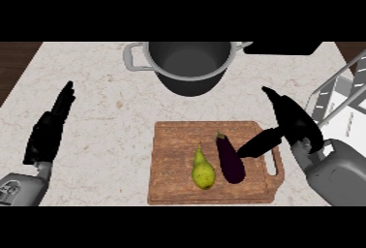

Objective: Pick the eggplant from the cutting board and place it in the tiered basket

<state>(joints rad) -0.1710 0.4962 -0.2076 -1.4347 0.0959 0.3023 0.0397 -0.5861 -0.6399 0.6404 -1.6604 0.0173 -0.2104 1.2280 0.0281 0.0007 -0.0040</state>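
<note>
The dark purple, glossy, elongated eggplant lies on the brown wooden cutting board, right of centre, just beside a yellow-green pear that sits to its left; the two look close but I cannot tell if they touch. Its long axis runs nearly straight away from me, tilted a little, with the narrow stem end pointing toward the far side of the board and the fat rounded end nearest me.

I judge it light to moderate in weight, stiff enough to hold its shape, with a smooth skin that could slide between my fingers. So I would take it across the thick lower half, where the belly is widest, thumb on one flank and fingers on the other, square to its length.

My right hand hovers at the board's right edge, fingers straight and spread wide from the thumb, which angles toward the eggplant without touching it. My left hand rests open at the left of the counter, fingers up, holding nothing.

The white wire tiered basket stands at the far right, well apart from the board.
</note>
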